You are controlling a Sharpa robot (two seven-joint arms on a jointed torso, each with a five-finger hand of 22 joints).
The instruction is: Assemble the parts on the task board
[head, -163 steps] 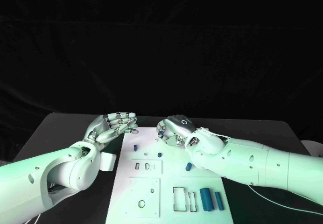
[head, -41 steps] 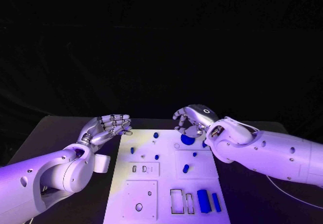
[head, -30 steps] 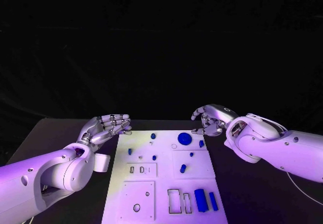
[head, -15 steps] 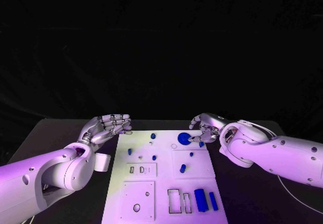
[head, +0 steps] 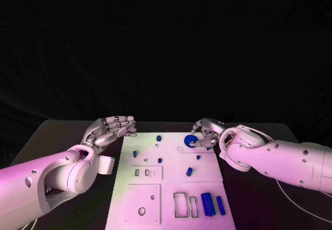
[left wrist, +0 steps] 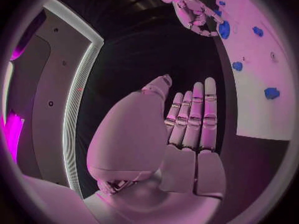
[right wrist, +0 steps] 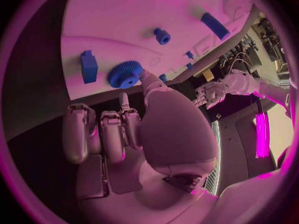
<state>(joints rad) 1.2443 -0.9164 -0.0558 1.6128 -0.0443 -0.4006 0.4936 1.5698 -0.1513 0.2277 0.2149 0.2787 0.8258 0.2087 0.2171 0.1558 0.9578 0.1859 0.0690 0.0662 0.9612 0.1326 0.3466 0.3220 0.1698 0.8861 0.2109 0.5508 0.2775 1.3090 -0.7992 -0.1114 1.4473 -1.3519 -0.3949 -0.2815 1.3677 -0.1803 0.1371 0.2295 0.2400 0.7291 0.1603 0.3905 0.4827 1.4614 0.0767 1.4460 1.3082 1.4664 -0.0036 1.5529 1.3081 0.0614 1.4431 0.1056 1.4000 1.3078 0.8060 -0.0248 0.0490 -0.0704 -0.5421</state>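
Note:
The white task board (head: 173, 184) lies in the middle of the table. A blue gear (head: 190, 140) sits flat near its far right corner. My right hand (head: 207, 134) is beside the gear, one fingertip (right wrist: 146, 78) touching the gear (right wrist: 126, 74) at its rim and the other fingers curled in. A small blue block (right wrist: 89, 66) stands close by. My left hand (head: 114, 128) hovers at the board's far left corner with its fingers nearly straight, holding nothing. The left wrist view shows the left hand's palm (left wrist: 181, 149) bare.
Small blue pegs (head: 158, 138) (head: 160, 160) (head: 188, 171) dot the board's far half. Two blue bars (head: 207, 204) (head: 220, 204) lie beside rectangular slots (head: 181, 205) at the near right. A round hole (head: 142, 211) is at the near left. Black table (head: 62, 139) flanks the board.
My right hand swung out to the right, leaving the gear on the board, then came back left and now touches the gear. The left hand has stayed put.

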